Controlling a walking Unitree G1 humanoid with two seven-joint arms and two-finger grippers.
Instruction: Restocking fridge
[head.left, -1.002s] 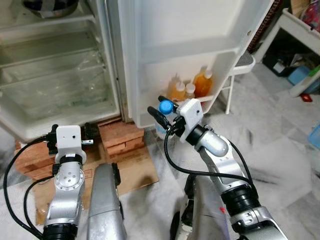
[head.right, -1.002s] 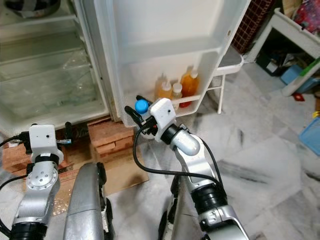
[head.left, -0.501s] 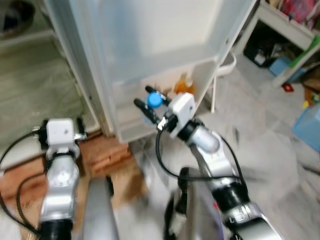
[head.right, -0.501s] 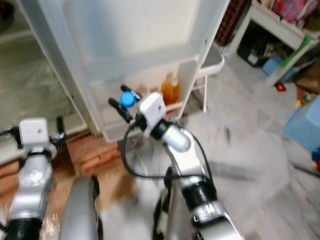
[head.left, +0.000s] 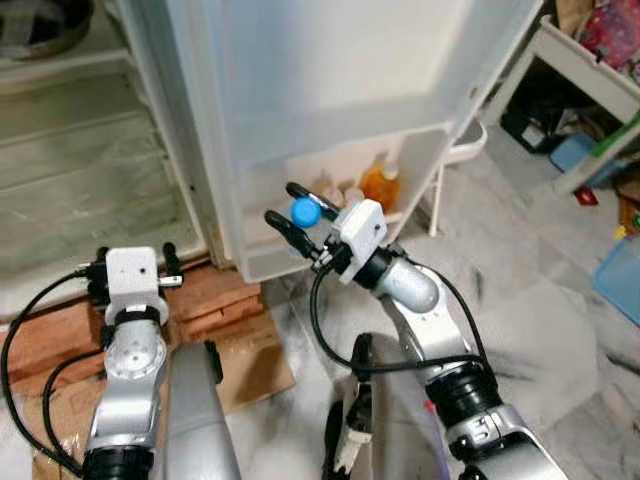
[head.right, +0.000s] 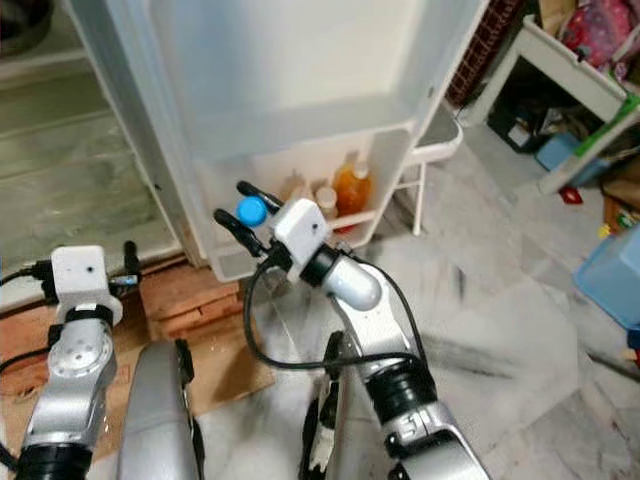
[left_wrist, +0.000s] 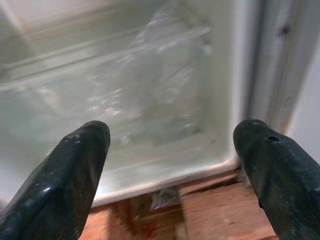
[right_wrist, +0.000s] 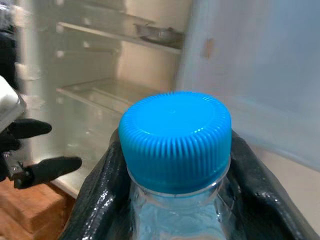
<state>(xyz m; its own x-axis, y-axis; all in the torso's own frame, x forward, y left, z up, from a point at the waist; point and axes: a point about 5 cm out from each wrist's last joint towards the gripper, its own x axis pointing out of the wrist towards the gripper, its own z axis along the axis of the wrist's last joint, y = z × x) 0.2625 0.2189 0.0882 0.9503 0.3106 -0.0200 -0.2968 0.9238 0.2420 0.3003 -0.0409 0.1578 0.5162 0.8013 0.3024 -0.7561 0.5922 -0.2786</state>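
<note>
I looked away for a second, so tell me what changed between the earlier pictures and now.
Mostly the camera shifted, so the whole scene sits differently in the frame. The right gripper still holds the blue-capped bottle by its neck in front of the fridge door shelf, with no clear move of its own. The left gripper stays open and empty near the bricks. The orange bottles remain on the shelf.

**A tiled room with clutter along one side**

The floor (head.left: 560, 290) is pale grey marble with dark streaks. Stacked red bricks (head.left: 215, 300) sit on a sheet of brown cardboard (head.left: 255, 360). A white table (head.left: 590, 75) stands at the right with boxes beneath it, a blue plastic bin (head.right: 610, 285) nearby. The light is soft and even.
</note>
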